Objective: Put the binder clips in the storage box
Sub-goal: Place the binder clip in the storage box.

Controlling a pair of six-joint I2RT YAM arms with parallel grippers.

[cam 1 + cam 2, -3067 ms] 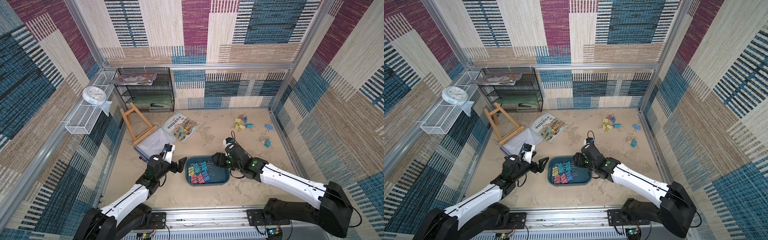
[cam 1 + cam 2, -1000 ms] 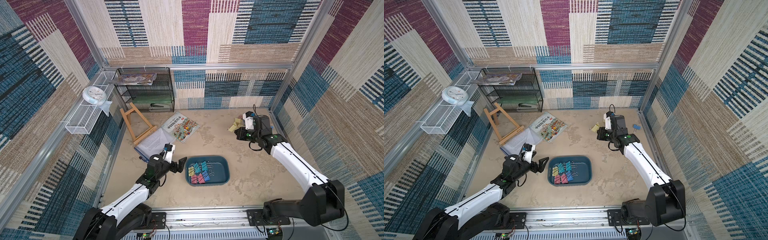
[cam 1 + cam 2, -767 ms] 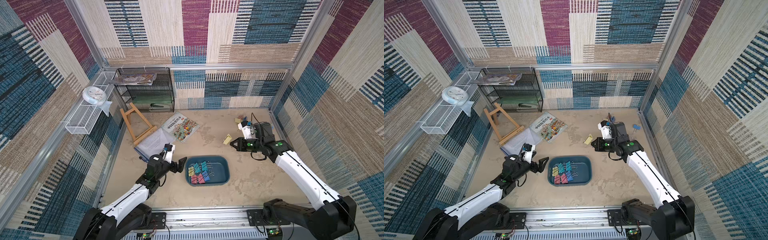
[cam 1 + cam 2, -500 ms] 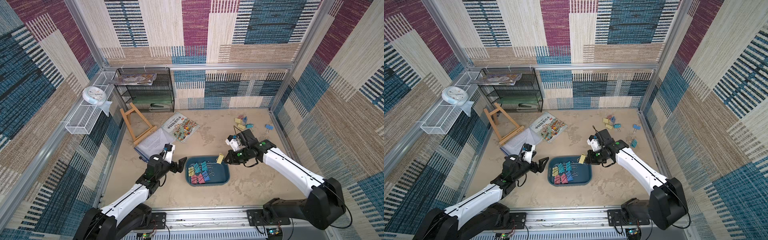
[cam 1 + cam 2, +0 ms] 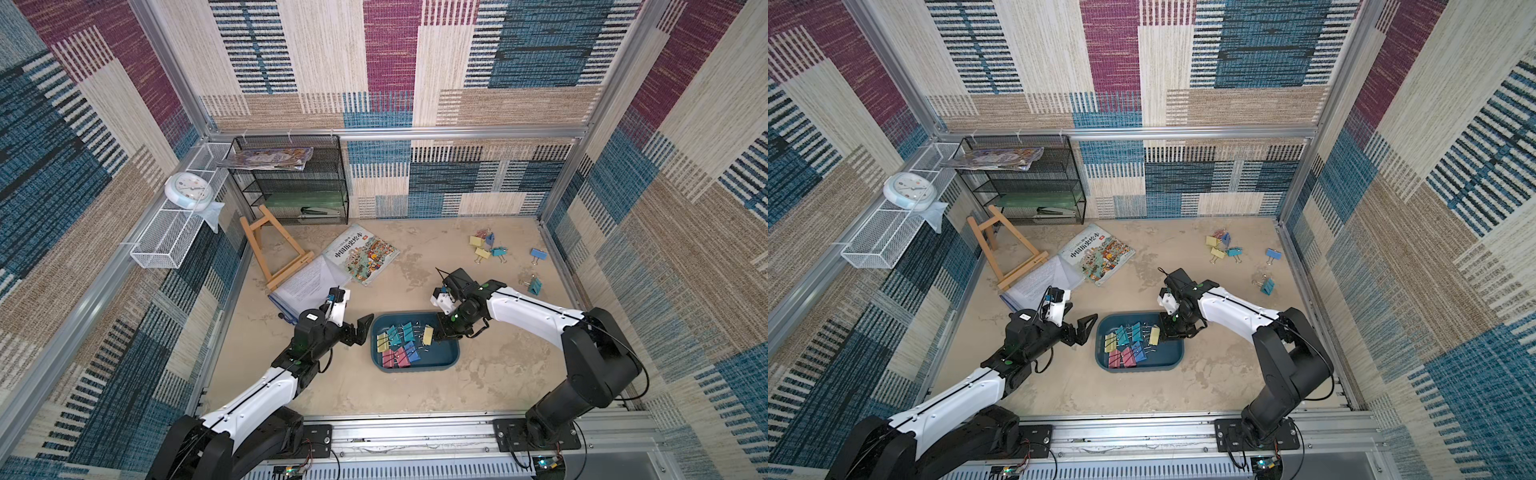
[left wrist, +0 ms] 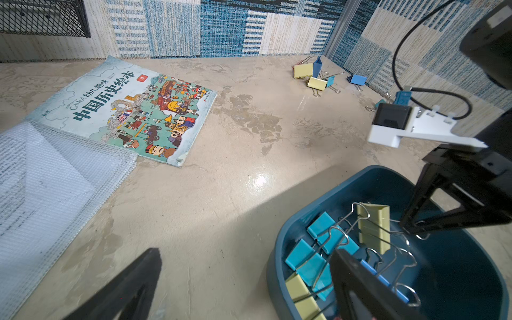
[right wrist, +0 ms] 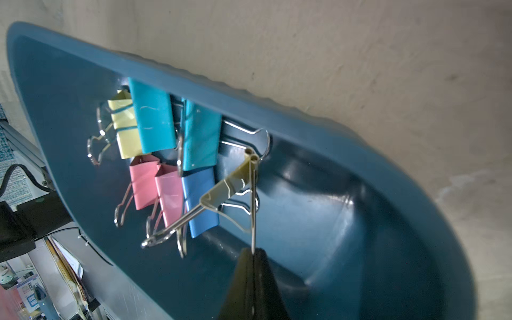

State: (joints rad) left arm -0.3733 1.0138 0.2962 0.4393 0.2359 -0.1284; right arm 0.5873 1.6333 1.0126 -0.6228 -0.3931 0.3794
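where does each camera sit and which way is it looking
Top views: high over the robot, looking down at the floor; left arm, right arm, left gripper, right gripper show.
Left wrist: on the left arm, facing the book and storage box; its open fingers show.
Right wrist: on the right arm, looking into the box; its shut fingers pinch a yellow clip.
Shared: all four show the box and clip.

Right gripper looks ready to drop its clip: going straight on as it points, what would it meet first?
Probably the storage box floor; the yellow clip hanging from the right gripper would touch down first, near the blue clip. Height is unclear.
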